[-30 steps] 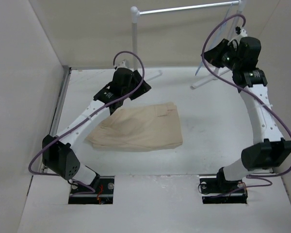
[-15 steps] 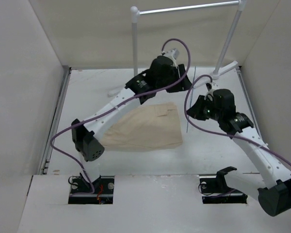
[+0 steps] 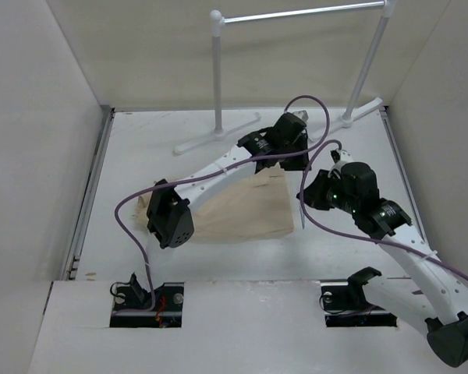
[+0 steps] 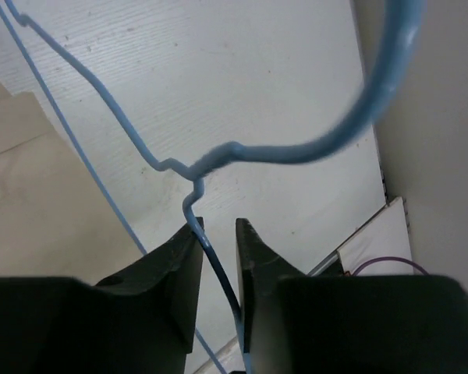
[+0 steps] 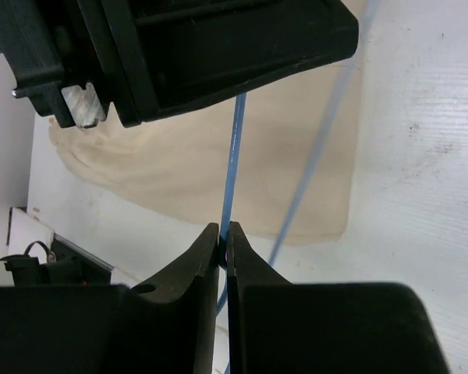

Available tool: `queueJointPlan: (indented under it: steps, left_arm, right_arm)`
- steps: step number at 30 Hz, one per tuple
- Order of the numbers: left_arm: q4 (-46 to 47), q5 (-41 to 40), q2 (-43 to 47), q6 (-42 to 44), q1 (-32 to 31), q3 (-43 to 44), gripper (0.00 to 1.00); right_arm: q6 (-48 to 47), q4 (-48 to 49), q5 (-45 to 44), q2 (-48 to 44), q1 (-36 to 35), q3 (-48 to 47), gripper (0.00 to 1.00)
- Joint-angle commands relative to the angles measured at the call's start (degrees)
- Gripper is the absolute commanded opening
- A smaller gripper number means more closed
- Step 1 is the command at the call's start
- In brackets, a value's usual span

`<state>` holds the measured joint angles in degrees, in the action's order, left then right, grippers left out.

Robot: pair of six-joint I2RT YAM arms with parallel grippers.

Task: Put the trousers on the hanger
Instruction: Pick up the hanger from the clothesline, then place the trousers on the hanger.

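Observation:
The beige trousers point(image 3: 234, 206) lie folded flat on the table, partly under my left arm; they also show in the left wrist view point(image 4: 31, 195) and the right wrist view point(image 5: 179, 171). The thin hanger point(image 3: 302, 209) stands on edge just right of the trousers. It looks pale blue in the wrist views point(image 4: 296, 149). My right gripper point(image 3: 308, 195) point(image 5: 223, 234) is shut on one of its wires point(image 5: 232, 156). My left gripper point(image 3: 292, 152) point(image 4: 217, 234) is open, its jaws either side of the hanger's neck below the hook, with the gap wider than the wire.
A white tubular rack point(image 3: 216, 70) with a metal bar point(image 3: 296, 13) stands at the back of the table. Its feet point(image 3: 210, 136) spread across the table. White walls close the left, back and right sides. The left gripper is close beside my right gripper.
My right arm has brought the hanger down from near the rack to beside the trousers. My left arm has swung right across the trousers to the hanger's neck.

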<state>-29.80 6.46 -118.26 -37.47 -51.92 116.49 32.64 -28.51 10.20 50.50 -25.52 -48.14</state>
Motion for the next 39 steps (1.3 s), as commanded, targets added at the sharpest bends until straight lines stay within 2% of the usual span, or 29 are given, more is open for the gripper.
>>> queueJointPlan:
  steps: [1,4,7,9,12,17,20,22,24,28,30,34,39]
  left_arm:
    - [0.9,-3.7,1.5,1.1,-0.6,3.4,0.10]
    - [2.8,-7.2,4.6,0.7,-0.9,0.0,0.03]
    - [8.2,-9.6,10.0,-1.9,-1.1,-8.4,0.00]
    - [13.3,-11.5,13.6,-4.3,-1.6,-15.4,0.00]
    - [19.2,-16.5,17.8,-8.3,-2.9,-24.7,0.00]
    - [29.7,-24.3,21.7,-14.1,-5.4,-37.9,0.00]
    - [36.3,-27.2,22.5,-17.0,-6.7,-44.3,0.00]
    - [40.0,-27.9,22.2,-18.5,-7.2,-47.2,0.00]
    - [42.6,-28.9,21.1,-20.5,-7.5,-49.4,0.00]
    - [45.5,-31.0,19.4,-23.3,-7.8,-52.2,0.00]
    - [46.8,-31.9,19.0,-23.5,-7.8,-53.5,0.00]
    - [47.9,-31.5,18.1,-24.0,-7.8,-55.0,0.00]
    - [49.8,-30.3,16.7,-25.8,-8.1,-56.3,0.00]
  right_arm:
    - [0.4,-0.8,-2.0,-2.5,-0.5,-0.1,0.08]
    - [0.1,-3.9,-2.5,-4.5,0.2,-0.4,0.14]
    - [0.5,-6.7,-2.6,-7.9,1.7,-1.3,0.35]
    - [0.9,-8.0,-1.9,-9.5,3.5,-1.7,0.44]
    - [2.5,-8.8,-1.3,-9.7,6.3,-1.4,0.43]
    - [8.8,-0.1,0.0,-4.2,8.3,4.7,0.16]
    - [9.2,8.5,-0.5,2.4,6.5,5.8,0.13]
    - [9.0,13.0,0.2,6.9,6.2,6.0,0.14]
    - [8.6,16.1,1.1,11.9,6.1,5.8,0.21]
    - [7.7,22.5,1.0,19.6,6.3,6.3,0.45]
    - [7.2,25.4,1.1,23.7,6.6,6.9,0.52]
    - [7.0,28.7,1.8,30.2,6.4,6.5,0.51]
    - [7.0,30.8,-1.9,35.9,5.5,5.7,0.50]
